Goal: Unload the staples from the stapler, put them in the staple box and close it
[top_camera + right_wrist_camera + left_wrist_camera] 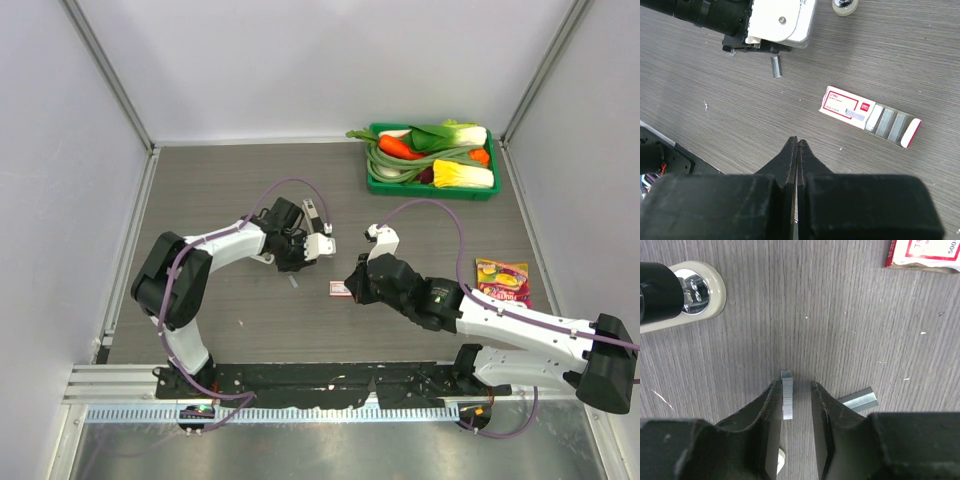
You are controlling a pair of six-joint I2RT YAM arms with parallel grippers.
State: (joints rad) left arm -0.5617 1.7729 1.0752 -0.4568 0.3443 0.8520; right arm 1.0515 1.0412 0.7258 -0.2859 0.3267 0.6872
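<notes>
Though spread only slightly, brackets without clamping: left gripper [795,385] around staple strip [787,397], strip touching one pad, gap at other. Just outside that other finger, flat on table [840,315]: second strip [858,401]. Both apparently already out of stapler. Farther ahead, off to one side: stapler [717,295], rounded end only; opposite side, staple box [925,255]. Right gripper [796,145]: pressed together, empty, short of both strips. Likely light, stiff, slick, prone to snapping at glued joints; pinch long flat sides mid-length, gently.
</notes>
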